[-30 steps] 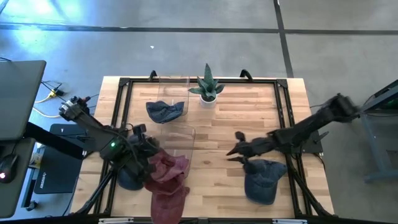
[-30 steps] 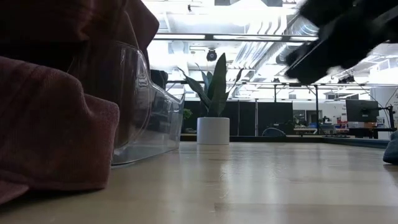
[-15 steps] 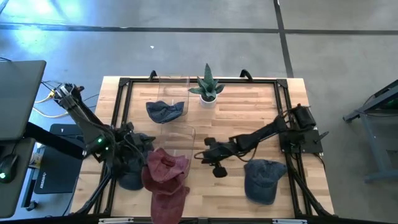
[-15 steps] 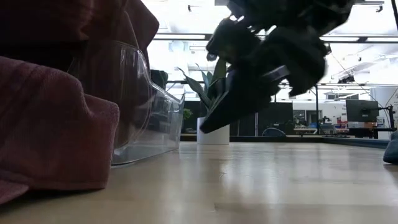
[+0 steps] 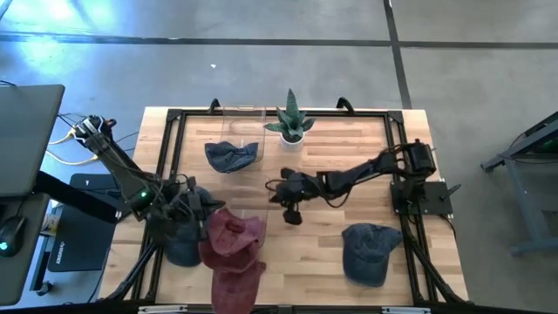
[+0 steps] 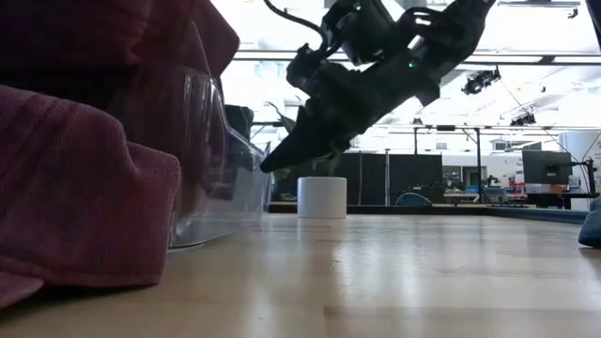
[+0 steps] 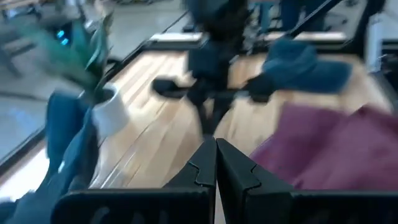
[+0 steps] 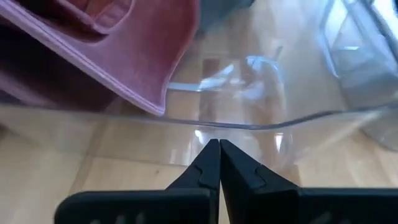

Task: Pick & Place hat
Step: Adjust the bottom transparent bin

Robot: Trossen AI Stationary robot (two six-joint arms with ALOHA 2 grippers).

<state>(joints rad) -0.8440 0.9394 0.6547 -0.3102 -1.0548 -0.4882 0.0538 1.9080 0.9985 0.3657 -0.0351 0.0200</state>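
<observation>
High view: my right gripper (image 5: pixel 277 194) sits near the table's middle, fingers pressed together on nothing, its tip pointing toward nine o'clock at the clear bin (image 5: pixel 252 190). A second ago that arm was folded back at four o'clock over the blue hat (image 5: pixel 370 252), fingers partly spread; since then it has swung across the boards and the fingers have come together. That hat lies where it was, untouched, so I judge no pick has been made on that side and the arm is heading for the bin or the red hat instead.

The right wrist view shows the two dark fingers (image 8: pixel 208 163) meeting just short of the bin's transparent rim (image 8: pixel 249 121), with the red hat (image 8: pixel 118 43) draped beyond it.

My left gripper (image 5: pixel 193 209) is moving and turning at eight o'clock, closed and empty, beside the red hat (image 5: pixel 231 237). A second blue hat (image 5: pixel 232 155) rests at eleven o'clock, near the potted plant (image 5: pixel 291 122).

The clear bin's outline is hard to trace from above. The low view is half blocked by red cloth (image 6: pixel 80 188), and I cannot tell whether that hat sits inside the bin or merely against it.
</observation>
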